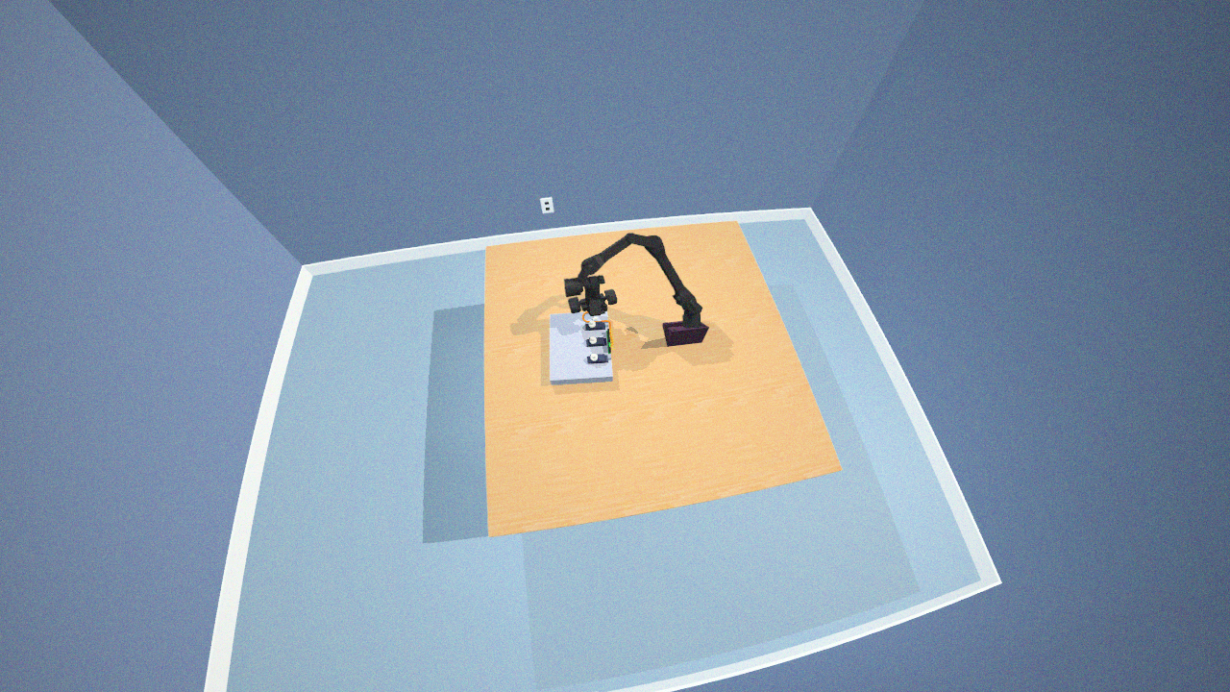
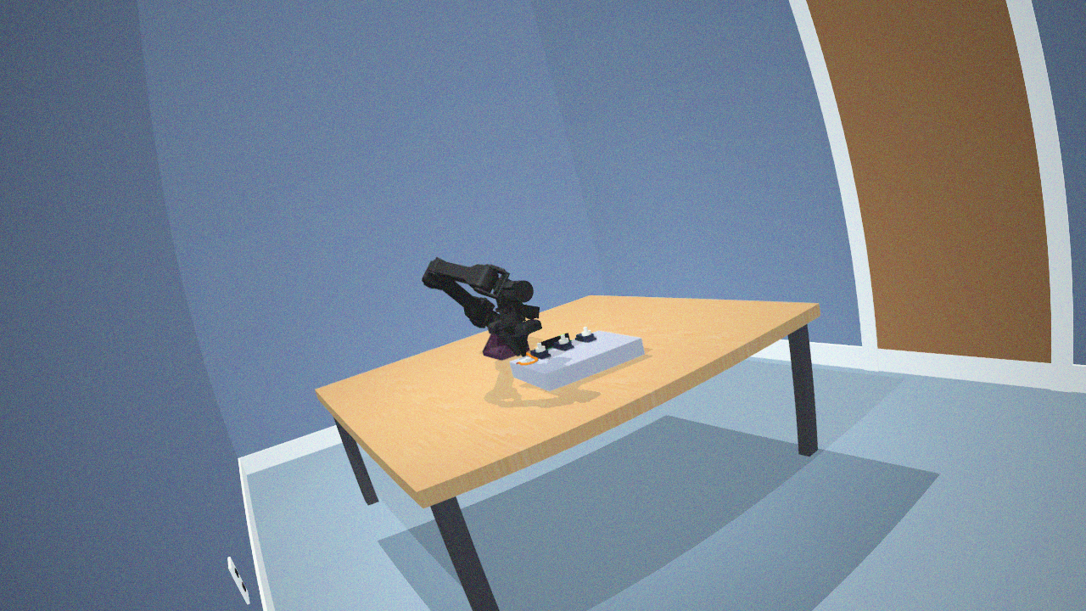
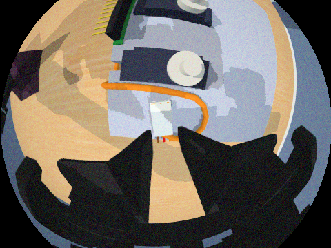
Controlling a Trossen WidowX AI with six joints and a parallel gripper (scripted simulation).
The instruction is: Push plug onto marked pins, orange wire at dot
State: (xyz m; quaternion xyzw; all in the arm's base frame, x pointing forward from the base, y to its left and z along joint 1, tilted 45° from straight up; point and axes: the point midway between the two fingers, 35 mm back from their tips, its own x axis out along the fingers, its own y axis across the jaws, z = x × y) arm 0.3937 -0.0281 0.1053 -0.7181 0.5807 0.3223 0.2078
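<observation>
The white plug (image 3: 161,118) lies flat on the pale holder (image 1: 572,361) (image 2: 596,363) (image 3: 241,45). Its brown and red wires show at the end nearest my fingers. The orange lead (image 3: 152,88) (image 2: 529,363) curves around its right side and runs past the nearest dark servo (image 3: 145,65) with its cream horn. My gripper (image 3: 164,133) (image 1: 597,314) (image 2: 524,354) is partly open and empty, its tips at the plug's wire end, one to each side in the wrist view. The yellow pins (image 3: 98,34) stick out from a black header (image 3: 118,21) with a green edge. The coloured band and dot cannot be made out.
Two more servos with cream horns stand on the holder, one (image 1: 596,341) beside the nearest and one (image 1: 597,358) beyond it. The purple arm base (image 1: 685,333) (image 2: 497,347) (image 3: 27,72) stands on the wooden table (image 1: 653,447) (image 2: 425,425), off the pin side.
</observation>
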